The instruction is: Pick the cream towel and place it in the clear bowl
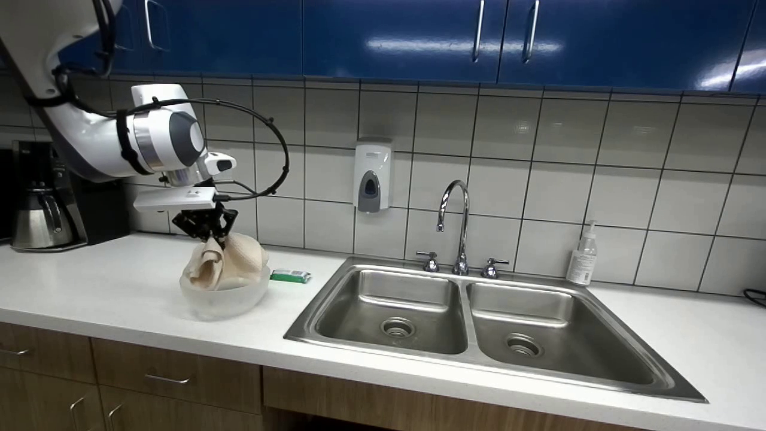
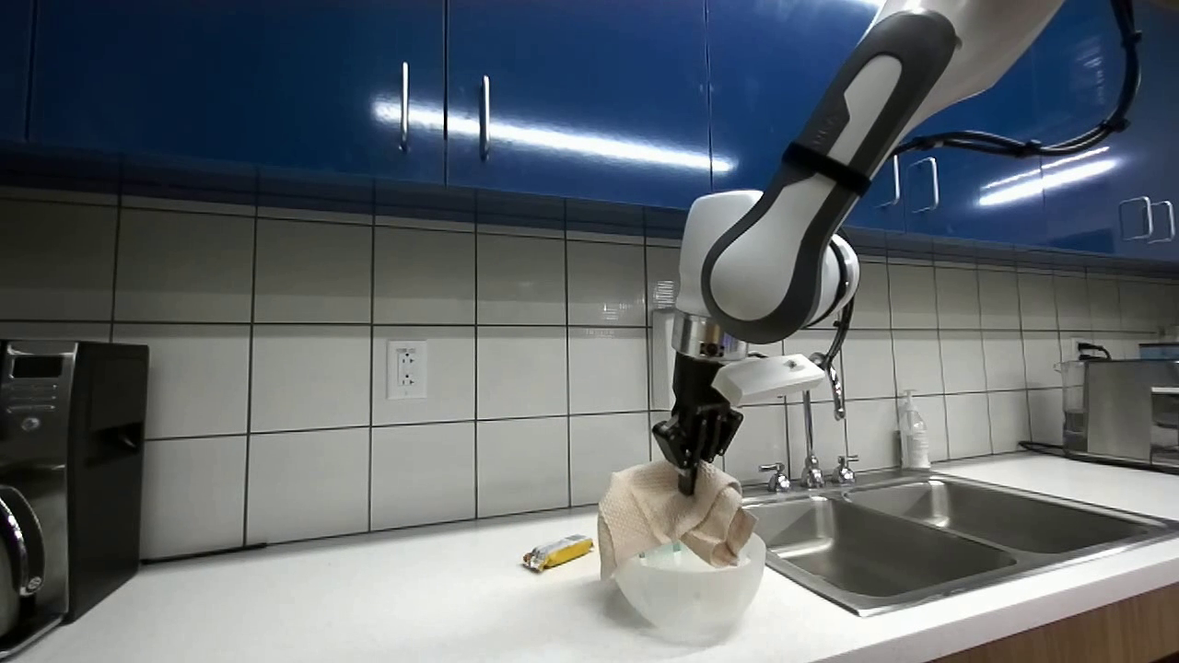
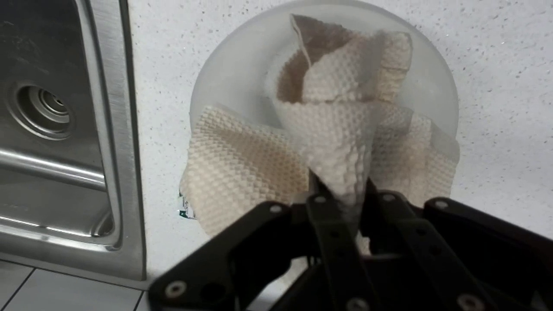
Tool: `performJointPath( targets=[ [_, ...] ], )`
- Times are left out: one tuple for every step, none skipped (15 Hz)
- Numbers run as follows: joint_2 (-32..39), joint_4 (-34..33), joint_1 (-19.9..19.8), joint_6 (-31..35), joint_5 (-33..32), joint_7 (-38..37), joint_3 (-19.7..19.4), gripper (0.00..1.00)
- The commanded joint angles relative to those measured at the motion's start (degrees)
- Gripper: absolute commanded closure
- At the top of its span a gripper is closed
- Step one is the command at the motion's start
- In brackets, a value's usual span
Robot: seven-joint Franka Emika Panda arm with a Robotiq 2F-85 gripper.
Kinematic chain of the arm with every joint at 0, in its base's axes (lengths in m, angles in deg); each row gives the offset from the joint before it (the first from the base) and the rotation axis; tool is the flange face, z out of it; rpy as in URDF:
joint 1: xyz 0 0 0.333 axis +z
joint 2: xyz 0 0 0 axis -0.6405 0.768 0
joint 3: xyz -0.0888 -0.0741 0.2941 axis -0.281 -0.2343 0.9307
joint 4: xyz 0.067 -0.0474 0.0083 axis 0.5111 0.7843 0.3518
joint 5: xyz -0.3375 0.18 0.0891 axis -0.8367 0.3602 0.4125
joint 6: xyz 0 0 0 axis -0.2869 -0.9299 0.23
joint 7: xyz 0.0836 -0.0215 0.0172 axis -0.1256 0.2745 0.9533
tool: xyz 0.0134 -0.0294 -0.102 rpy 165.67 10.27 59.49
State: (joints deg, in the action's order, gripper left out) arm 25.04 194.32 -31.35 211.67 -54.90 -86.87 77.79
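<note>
The cream towel, textured and crumpled, shows in both exterior views (image 1: 245,257) (image 2: 640,511) and in the wrist view (image 3: 242,164). My gripper (image 1: 220,240) is shut on a bunched fold of it; the fingertips also show in an exterior view (image 2: 687,486) and in the wrist view (image 3: 343,183). The frosted clear bowl (image 1: 224,302) stands on the counter right under the gripper; it also shows in an exterior view (image 2: 693,594) and in the wrist view (image 3: 229,82). The towel hangs partly inside the bowl and partly over its rim. The towel's underside is hidden.
A green packet (image 1: 291,276) lies between bowl and sink, near the wall. A yellow packet (image 2: 559,552) lies beside the bowl. The steel double sink (image 1: 464,311) with faucet (image 1: 461,233) is close by. A coffee maker (image 1: 54,203) stands farther along the counter. Blue cabinets (image 1: 401,36) hang above.
</note>
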Motion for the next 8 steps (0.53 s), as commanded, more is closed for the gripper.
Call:
performJointPath(
  targets=[
    [-1.5, 0.8, -0.6, -1.5, 0.4, 1.6, 0.3, 0.50],
    [-1.5, 0.9, -0.6, -1.5, 0.5, 1.6, 0.3, 0.43],
    [-1.6, 0.9, -0.7, -1.5, 0.4, 1.5, 0.3, 0.37],
    [-1.7, 1.0, -0.7, -1.5, 0.6, 1.5, 0.3, 0.28],
    [-1.8, 1.0, -0.7, -1.5, 0.7, 1.7, 0.3, 0.19],
    [-1.8, 1.1, -0.7, -1.4, 0.7, 1.6, 0.3, 0.13],
    [-1.9, 1.2, -0.7, -1.4, 0.7, 1.6, 0.3, 0.06],
    [-1.9, 1.2, -0.7, -1.4, 0.7, 1.6, 0.3, 0.01]
  ],
)
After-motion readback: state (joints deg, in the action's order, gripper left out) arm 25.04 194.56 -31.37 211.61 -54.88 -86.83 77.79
